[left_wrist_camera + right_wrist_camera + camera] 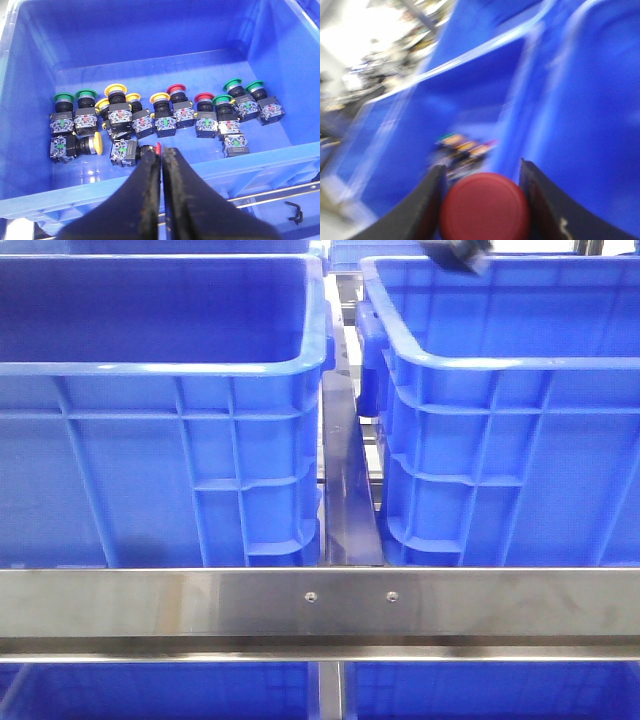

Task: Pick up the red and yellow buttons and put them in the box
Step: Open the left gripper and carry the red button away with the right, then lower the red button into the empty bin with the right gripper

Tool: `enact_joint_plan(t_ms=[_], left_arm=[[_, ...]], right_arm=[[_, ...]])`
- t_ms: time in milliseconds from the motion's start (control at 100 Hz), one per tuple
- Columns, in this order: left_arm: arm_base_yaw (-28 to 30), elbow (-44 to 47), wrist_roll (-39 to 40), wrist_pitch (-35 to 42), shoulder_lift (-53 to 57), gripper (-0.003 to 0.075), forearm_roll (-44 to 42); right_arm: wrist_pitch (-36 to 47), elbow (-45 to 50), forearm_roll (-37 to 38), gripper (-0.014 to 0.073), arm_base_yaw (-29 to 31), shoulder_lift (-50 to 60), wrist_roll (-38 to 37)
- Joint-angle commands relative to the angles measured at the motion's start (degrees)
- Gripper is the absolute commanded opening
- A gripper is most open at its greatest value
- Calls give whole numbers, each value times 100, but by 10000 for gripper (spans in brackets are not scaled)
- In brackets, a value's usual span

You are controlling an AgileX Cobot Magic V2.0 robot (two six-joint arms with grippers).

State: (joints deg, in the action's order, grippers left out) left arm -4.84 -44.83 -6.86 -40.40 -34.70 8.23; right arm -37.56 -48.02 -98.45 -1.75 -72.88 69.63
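While blurred, jaws apparently grip red button.

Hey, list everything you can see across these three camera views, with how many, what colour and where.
blue crates: two, blue, side by side in the front view
metal rail: one, silver, across the front of the crates
green buttons: five, in the crate below the left wrist
yellow buttons: five, same crate, one lying on its side
red buttons: three, same crate, one lying by the fingertips
held red button: one, glossy red, between the right fingers, view blurred
left gripper: black, shut and empty, over the crate's near wall
right gripper: black, shut on the held red button
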Motion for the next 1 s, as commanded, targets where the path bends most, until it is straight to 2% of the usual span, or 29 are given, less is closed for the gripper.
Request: enact_joint_plan(t_ms=[0,60,140,240,580,990], left_arm=[[13,-156,53,457,-9,-19,70],[13,-156,53,457,-9,-19,70],[13,-156,53,457,-9,-19,70],[13,-156,53,457,-9,-19,70],[13,-156,53,457,-9,-19,70],[13,-156,53,457,-9,-19,70]], right_arm=[[911,-199,-717,152,45,150,1073],[1383,-208,-1146,152,45,133,1743],[1736,-341,-1150,152,45,15,2479],[1798,-617,-1150,151,45,-319,2955],[2175,-1821,-1150,150,45,-1889,3897],[2216,-2756,-1150,150,227,-3105,3917]])
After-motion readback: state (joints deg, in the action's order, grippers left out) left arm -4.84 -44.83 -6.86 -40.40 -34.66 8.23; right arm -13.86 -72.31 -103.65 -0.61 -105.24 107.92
